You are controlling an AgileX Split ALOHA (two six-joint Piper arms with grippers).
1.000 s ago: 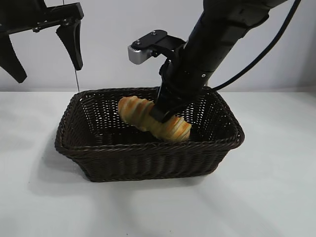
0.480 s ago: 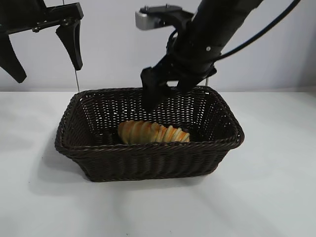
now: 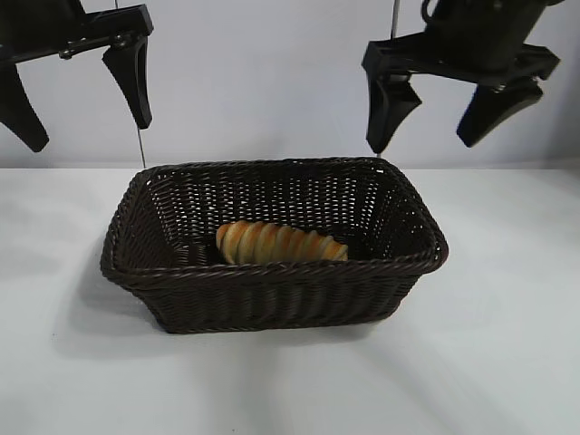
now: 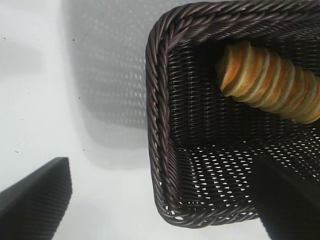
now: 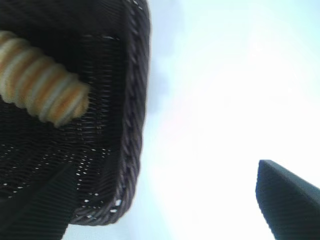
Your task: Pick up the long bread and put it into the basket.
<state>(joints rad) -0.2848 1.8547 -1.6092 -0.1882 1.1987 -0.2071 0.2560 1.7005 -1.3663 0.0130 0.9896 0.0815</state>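
Observation:
The long bread (image 3: 282, 243), a golden-yellow twisted loaf, lies on the floor of the dark brown wicker basket (image 3: 272, 294) at the table's middle. It also shows in the left wrist view (image 4: 272, 82) and the right wrist view (image 5: 42, 92), inside the basket (image 4: 160, 125) (image 5: 132, 130). My right gripper (image 3: 426, 143) is open and empty, high above the basket's right end. My left gripper (image 3: 86, 136) is open and empty, parked high above the basket's left end.
The white table (image 3: 507, 362) surrounds the basket on all sides. A plain light wall stands behind.
My right gripper let go of the bread, which now lies in the basket. The gripper rose up and to the right, out of the basket. The left arm has not moved.

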